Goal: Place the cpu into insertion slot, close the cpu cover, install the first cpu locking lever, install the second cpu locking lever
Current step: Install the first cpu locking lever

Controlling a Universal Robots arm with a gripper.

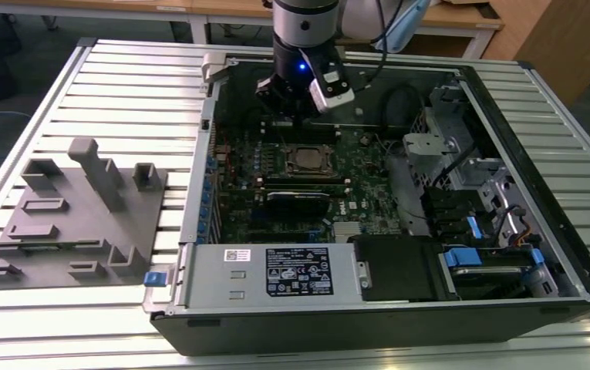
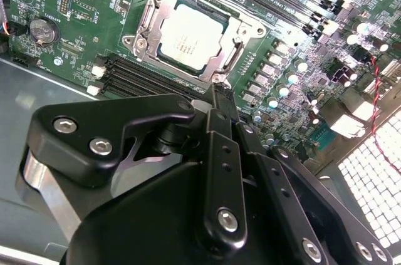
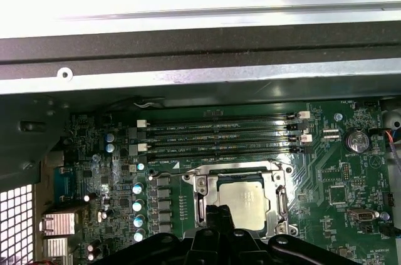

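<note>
Gripper (image 2: 217, 91) clenched empty, tip just beside cpu cover (image 2: 148, 25) rim; cpu (image 2: 190, 36) seated right beyond it, near motherboard's (image 2: 84, 24) middle

Robotics lab or test workshop, not a home. Slatted aluminium worktable (image 1: 99, 85) serves as bench. Robot arm (image 1: 301, 31) hangs over open computer case (image 1: 377, 327) lying on its side, green motherboard (image 1: 243, 154) exposed. Grey fixture block (image 1: 69, 223) sits beside case. Wooden desks (image 1: 223, 9) and wooden cabinet (image 1: 557, 38) stand behind.
</note>
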